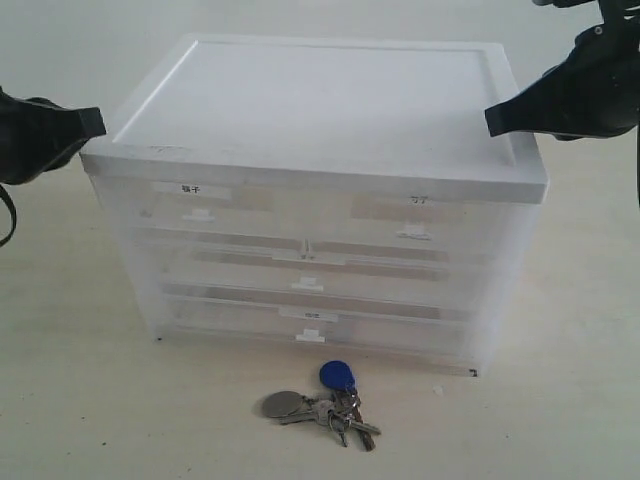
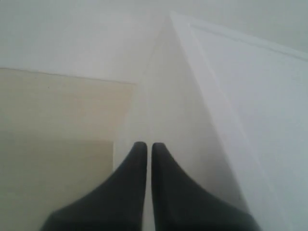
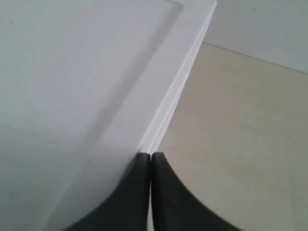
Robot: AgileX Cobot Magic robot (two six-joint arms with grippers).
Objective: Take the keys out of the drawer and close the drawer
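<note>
**Keys** (image 1: 322, 405): silver bunch on a ring, with blue oval fob (image 1: 338, 376) and round grey tag (image 1: 282, 404). Lying flat on the cream tabletop (image 1: 90, 420), outside the cabinet, just in front of the lowest drawer front, near its middle. Gripped by nothing. Well apart from both sets of fingers, low in the exterior view, roughly midway between the two arms.

**Drawer** (image 1: 412, 216): top row, right half of the translucent plastic cabinet (image 1: 320, 110). White label with faint thin writing, small white tab handle (image 1: 413, 234). Fully in, front flush with the neighbouring half-width drawer (image 1: 190, 205) bearing the bolder label. Full-width drawers beneath, likewise in.

**Left gripper** (image 1: 98, 122): black, at the left edge of the cabinet's white lid, level with the top. Fingers (image 2: 137, 161) drawn nearly together, a thin slit between, pinching nothing. Contact with the lid: cannot tell.

**Right gripper** (image 1: 492, 118): black, at the lid's right rim. Fingers (image 3: 161, 168) pressed together, tips at the lid's edge, pinching nothing. Contact with the lid: cannot tell.
</note>
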